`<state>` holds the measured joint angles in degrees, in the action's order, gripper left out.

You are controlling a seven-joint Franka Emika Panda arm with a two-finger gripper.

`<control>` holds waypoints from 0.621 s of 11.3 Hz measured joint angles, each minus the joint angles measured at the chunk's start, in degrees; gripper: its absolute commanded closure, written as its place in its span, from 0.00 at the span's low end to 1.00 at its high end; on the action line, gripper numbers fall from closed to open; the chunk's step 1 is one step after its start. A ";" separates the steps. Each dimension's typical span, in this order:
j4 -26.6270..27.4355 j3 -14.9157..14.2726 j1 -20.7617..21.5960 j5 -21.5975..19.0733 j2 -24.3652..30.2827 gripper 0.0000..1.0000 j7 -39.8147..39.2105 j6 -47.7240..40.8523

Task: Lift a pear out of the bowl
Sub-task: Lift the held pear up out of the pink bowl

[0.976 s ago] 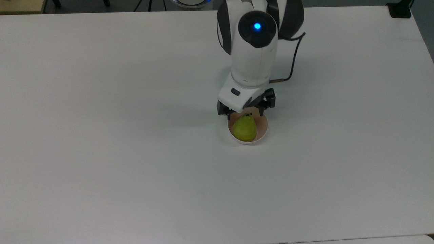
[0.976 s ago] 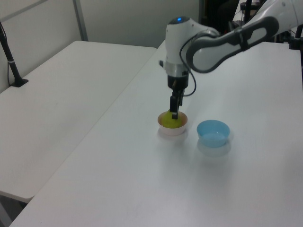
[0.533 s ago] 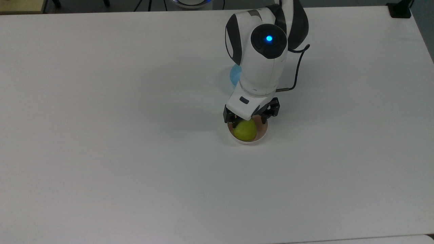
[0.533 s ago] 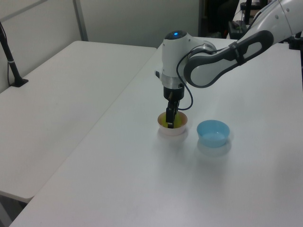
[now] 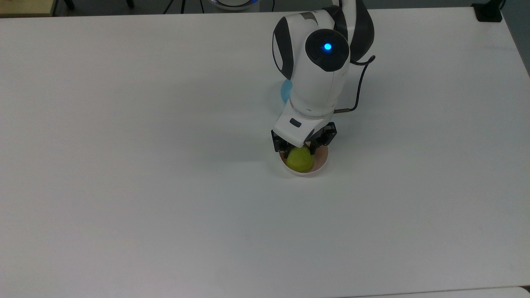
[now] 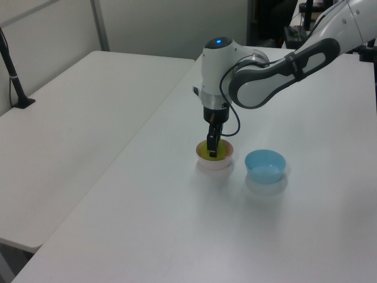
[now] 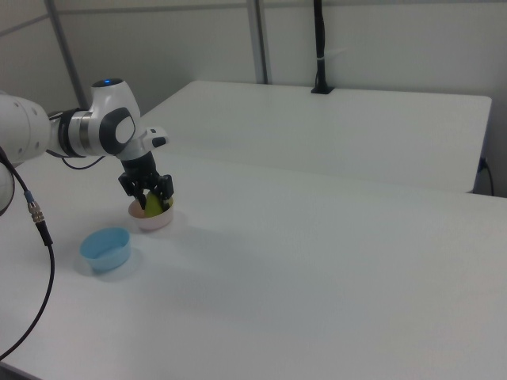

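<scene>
The white tabletop [image 5: 124,165] spreads wide beneath the gripper [image 5: 303,145], with a light blue bowl [image 6: 265,165] just beside it. Directly below sits the pink bowl [image 5: 319,163]. The gripper reaches into it, fingers [image 7: 167,190] on either side of the pear [image 5: 299,160].

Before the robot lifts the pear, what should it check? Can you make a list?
1. Pear sits in the pink bowl: ok.
2. Hand is right over the pear, down at the bowl: ok.
3. Fingers on both sides of the pear, as the right view shows: ok.
4. Fingers squeezing the pear tight: cannot tell.
5. Blue bowl stands apart from the pink one: ok.
6. White table bare around the bowl: ok.
</scene>
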<state>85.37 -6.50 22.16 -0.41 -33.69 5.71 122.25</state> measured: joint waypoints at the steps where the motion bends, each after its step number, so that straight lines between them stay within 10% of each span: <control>1: -0.16 -0.06 -0.02 0.04 0.02 0.80 0.00 0.00; 7: -1.83 -1.31 -4.02 0.04 8.66 0.79 0.24 -4.94</control>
<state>83.54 -7.81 18.14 -0.37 -25.03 5.94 117.32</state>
